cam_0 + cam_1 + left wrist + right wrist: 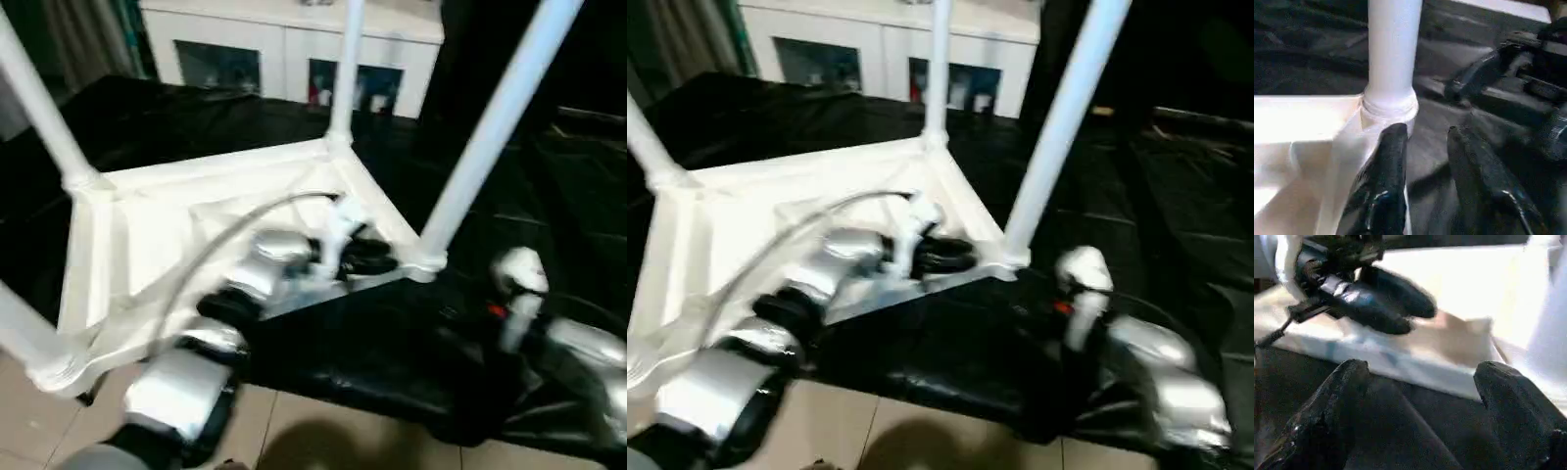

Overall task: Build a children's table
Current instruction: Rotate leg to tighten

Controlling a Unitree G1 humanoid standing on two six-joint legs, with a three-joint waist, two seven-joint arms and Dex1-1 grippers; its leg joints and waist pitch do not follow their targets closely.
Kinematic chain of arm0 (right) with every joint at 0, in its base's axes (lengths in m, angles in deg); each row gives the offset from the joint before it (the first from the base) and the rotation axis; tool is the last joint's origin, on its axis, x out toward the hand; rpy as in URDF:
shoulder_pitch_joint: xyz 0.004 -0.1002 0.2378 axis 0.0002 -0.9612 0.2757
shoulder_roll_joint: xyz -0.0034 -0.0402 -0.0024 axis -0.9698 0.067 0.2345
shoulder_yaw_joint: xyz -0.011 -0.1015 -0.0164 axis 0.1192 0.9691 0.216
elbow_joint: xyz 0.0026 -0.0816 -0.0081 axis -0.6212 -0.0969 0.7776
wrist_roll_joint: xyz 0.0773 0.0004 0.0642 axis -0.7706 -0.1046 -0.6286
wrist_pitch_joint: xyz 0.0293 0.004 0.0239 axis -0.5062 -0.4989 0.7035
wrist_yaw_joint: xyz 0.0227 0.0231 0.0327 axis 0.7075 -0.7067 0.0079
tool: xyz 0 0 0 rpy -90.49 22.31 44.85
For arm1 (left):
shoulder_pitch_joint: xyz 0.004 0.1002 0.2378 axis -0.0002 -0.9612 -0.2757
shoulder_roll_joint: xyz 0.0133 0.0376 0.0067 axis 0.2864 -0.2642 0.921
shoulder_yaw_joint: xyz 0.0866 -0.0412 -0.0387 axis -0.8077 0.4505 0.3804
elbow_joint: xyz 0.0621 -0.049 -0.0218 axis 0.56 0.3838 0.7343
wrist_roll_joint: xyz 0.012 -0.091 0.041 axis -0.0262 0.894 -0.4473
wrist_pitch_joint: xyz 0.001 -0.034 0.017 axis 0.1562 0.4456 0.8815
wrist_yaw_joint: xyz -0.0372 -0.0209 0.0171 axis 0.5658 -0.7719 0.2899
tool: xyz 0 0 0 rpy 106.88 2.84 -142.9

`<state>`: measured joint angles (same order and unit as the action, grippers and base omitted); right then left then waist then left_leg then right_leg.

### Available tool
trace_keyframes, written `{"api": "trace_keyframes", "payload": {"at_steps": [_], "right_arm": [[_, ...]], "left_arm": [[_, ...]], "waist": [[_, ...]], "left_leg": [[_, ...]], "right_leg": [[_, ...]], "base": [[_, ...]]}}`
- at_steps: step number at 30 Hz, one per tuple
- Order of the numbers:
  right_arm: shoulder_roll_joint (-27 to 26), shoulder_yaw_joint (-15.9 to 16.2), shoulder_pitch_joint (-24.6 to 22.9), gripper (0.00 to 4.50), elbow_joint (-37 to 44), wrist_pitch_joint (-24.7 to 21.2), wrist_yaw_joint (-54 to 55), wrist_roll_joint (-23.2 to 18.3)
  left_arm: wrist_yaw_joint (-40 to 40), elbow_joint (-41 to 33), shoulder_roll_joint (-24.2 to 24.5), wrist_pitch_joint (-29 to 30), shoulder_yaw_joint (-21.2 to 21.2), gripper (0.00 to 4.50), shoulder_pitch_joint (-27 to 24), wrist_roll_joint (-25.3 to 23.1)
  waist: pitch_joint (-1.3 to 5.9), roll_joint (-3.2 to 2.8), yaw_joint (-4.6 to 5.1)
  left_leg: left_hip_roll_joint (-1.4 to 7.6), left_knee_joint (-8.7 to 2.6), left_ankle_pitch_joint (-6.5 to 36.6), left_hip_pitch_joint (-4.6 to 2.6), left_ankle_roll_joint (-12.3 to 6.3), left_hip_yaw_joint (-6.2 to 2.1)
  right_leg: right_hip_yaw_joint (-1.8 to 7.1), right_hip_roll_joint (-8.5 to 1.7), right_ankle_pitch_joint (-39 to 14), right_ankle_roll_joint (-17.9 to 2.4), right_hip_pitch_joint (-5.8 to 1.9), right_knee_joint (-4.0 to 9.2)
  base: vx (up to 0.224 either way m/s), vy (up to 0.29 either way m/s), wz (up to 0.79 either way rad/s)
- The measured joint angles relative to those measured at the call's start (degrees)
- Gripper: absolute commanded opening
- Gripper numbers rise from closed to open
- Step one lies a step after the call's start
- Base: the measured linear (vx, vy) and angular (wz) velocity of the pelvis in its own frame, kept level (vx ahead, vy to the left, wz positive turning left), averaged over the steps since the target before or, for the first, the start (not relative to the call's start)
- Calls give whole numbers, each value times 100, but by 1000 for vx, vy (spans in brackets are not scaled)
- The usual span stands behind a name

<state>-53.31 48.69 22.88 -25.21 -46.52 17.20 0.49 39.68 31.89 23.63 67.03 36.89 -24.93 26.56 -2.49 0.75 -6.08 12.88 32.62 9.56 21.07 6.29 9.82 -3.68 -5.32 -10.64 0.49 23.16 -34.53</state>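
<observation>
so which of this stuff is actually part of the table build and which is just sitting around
Part of the job:
- white table, upside down
- its legs, standing up in the corner sockets

Just around:
- black-covered work table
- white cabinet behind
- tiled floor

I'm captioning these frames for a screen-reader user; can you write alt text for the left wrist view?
The left gripper, its black jaws apart with nothing between them, sits at a corner of the upside-down white children's table, where a white leg rises from its round socket. Black cloth covers the surface behind, and the right gripper shows beyond.
</observation>
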Motion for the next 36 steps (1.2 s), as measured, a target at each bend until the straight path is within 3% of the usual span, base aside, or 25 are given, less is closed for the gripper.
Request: {"api": "trace_keyframes", "payload": {"at_steps": [5,7,13,16,22,30,32,36], "right_arm": [[-649,82,546,377,-582,147,558,145],[-830,100,685,377,-793,213,676,145],[-1456,35,1354,377,-1677,555,1196,150],[-1671,-187,1714,377,-2254,819,1605,195],[-1851,-537,2367,377,-3352,1412,2427,229],[-1691,-1141,2835,377,-4378,2107,3407,189],[-1485,-1338,2962,377,-4717,2293,3649,161],[-1035,-1697,3030,377,-5172,2573,3895,115]], "left_arm": [[1073,-1621,1156,1223,-473,231,-890,50],[1271,-2002,1392,1520,-583,240,-1125,73],[1434,-3352,1952,2421,-808,289,-1771,157],[1326,-3781,2122,2734,-861,314,-2021,127],[897,-3978,2326,2775,-922,347,-2260,-135],[198,-4005,2268,2335,-850,408,-2372,-195],[23,-4004,2246,2120,-841,414,-2387,-211],[-192,-3986,2274,1735,-667,441,-2530,-250]], "waist": [[0,0,22],[-2,3,-24],[-5,38,-29],[-14,56,-20],[-15,62,21],[-14,71,-137],[-13,72,-223],[-13,72,-271]], "left_leg": [[1,-1,8,-7,17,3],[1,2,16,4,31,7],[0,8,17,-3,32,10],[0,9,14,-10,38,9],[0,7,10,-19,44,4],[-1,17,8,1,42,7],[0,24,8,8,41,8],[-1,43,1,31,30,10]], "right_leg": [[1,0,-4,-6,16,-1],[-1,-3,-8,-12,16,2],[2,-7,-10,-15,15,-11],[3,-6,-10,-15,16,-31],[3,-6,-5,-19,16,-54],[11,-8,-6,-18,-4,-57],[13,-9,-7,-16,-9,-57],[18,-12,-14,-5,-12,-59]], "base": [[0,0,0],[0,0,0],[0,0,0],[0,0,0],[0,0,0],[0,0,0],[0,0,0],[0,0,0]]}}
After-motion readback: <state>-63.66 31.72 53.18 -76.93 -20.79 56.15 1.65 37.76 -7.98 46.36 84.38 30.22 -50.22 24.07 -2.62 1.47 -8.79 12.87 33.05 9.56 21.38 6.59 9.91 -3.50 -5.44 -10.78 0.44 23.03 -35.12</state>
